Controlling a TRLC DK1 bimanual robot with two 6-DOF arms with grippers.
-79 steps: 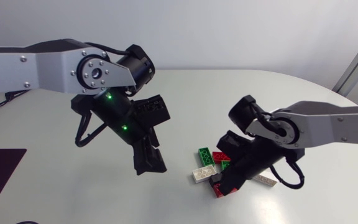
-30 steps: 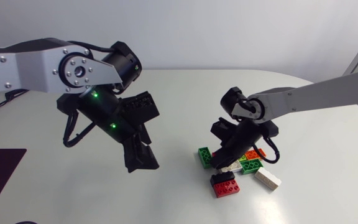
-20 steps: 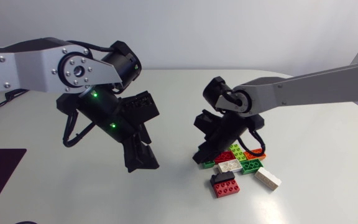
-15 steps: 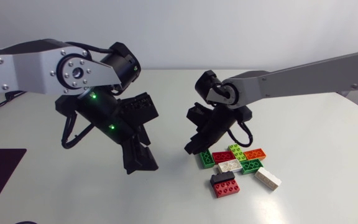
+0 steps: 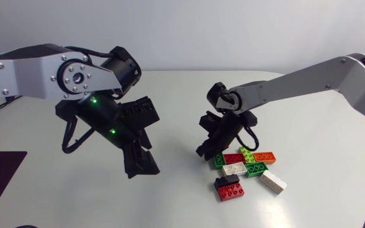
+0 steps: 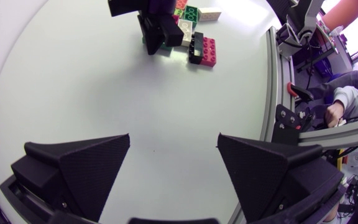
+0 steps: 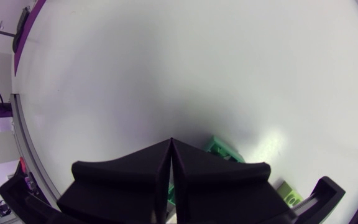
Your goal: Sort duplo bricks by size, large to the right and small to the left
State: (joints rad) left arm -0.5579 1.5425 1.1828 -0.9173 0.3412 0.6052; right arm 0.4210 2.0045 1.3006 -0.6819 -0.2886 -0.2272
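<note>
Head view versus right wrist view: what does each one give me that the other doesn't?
Only the head view: the left pincer over the table, away from the pile, plus the pile's red brick, orange brick and cream brick. Only the right wrist view: the right pincer seen close, its fingers pressed together. Both: the green brick right next to the right pincer, and the white table.

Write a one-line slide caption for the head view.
Shut right gripper tips down at the left edge of the duplo bricks; left gripper hangs apart over the table.
</note>
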